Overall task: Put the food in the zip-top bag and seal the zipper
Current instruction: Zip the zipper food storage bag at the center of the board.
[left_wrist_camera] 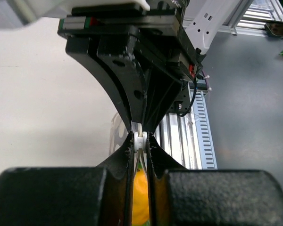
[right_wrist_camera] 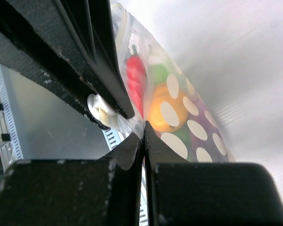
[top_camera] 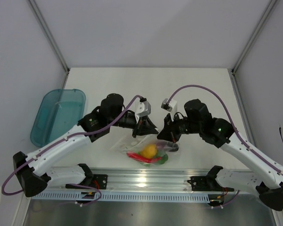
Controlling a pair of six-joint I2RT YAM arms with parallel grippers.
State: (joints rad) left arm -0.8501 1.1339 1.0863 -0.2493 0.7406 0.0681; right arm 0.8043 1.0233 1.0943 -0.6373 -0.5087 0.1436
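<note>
Though unclear from above, right gripper (right_wrist_camera: 144,132) pinches zip-top bag (right_wrist_camera: 180,142), chili (right_wrist_camera: 136,77) inside

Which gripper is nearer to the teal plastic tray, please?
Left. The left gripper, shut on the zip-top bag, sits to the right of the teal tray, apart from it; the right gripper grips the same bag farther right still.

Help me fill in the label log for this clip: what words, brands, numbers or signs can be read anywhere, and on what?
No text can be read in any view.
On the clear crinkly plastic bag: white round dots only, no lettering.
On the right tool: pale marks on its black housing at the top edge of the left wrist view, cropped and too blurred to read.
On the teal translucent plastic tray: no label visible.
</note>
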